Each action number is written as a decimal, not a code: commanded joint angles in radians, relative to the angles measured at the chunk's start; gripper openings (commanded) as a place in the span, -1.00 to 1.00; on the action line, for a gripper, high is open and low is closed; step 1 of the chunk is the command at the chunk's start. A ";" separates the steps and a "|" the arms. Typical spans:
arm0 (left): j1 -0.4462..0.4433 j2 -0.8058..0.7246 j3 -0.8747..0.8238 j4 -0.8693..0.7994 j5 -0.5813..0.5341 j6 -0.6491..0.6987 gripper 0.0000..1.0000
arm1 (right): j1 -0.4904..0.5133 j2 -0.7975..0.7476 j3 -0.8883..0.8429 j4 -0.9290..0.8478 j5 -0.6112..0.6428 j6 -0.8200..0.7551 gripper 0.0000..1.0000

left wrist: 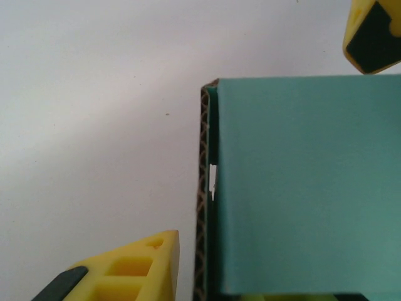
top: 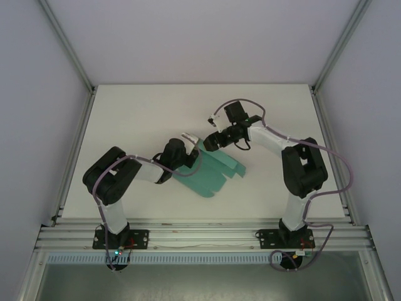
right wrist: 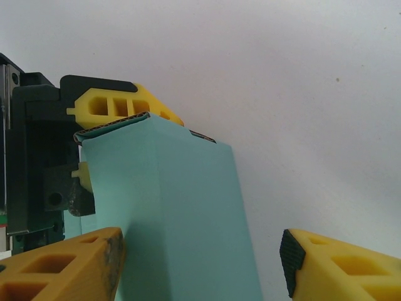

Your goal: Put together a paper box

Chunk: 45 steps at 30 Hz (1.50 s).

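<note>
The paper box (top: 213,172) sits near the middle of the desk (top: 144,106), a little toward the near edge and between the two arms. It is half-formed: its flat teal panels fan out toward the near-right, and its far end is lifted where both arms meet it. The overhead view suggests the long axis runs diagonally, from far-left to near-right.

The left wrist view shows one upper corner and a corrugated side edge of a teal panel. This corner lies between the left fingers (left wrist: 135,266), which are only slightly open, one beside the edge and one beyond the top. Neither clearly presses on the card.

In the right wrist view a panel stands upright between the right fingers (right wrist: 62,266). These are wide apart. One finger is against the panel's face or nearly so, and the other is well clear of it. The opposite arm's finger sits just behind the panel's top edge.

Both arms are equally close, so I judge the next fold depends on closing onto this raised panel.
</note>
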 commanded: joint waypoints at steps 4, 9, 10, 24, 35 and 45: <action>0.005 0.063 0.084 0.057 0.037 -0.050 -0.75 | 0.006 0.095 -0.022 -0.107 0.076 0.001 0.31; -0.001 0.142 0.179 -0.066 -0.173 -0.073 -1.00 | 0.004 0.089 -0.022 -0.113 0.083 0.056 0.29; -0.007 0.148 0.184 -0.084 -0.249 -0.078 -1.00 | 0.003 0.084 -0.024 -0.106 0.086 0.086 0.29; -0.028 0.030 0.117 -0.124 -0.341 -0.098 -1.00 | -0.058 -0.095 -0.008 -0.076 0.181 0.144 0.61; 0.097 -0.191 0.073 -0.259 0.029 -0.290 -1.00 | -0.200 -0.529 -0.189 -0.065 0.095 -0.066 1.00; 0.153 -0.246 0.170 -0.460 0.322 -0.407 -1.00 | -0.178 -0.478 -0.187 -0.013 -0.133 -0.156 0.76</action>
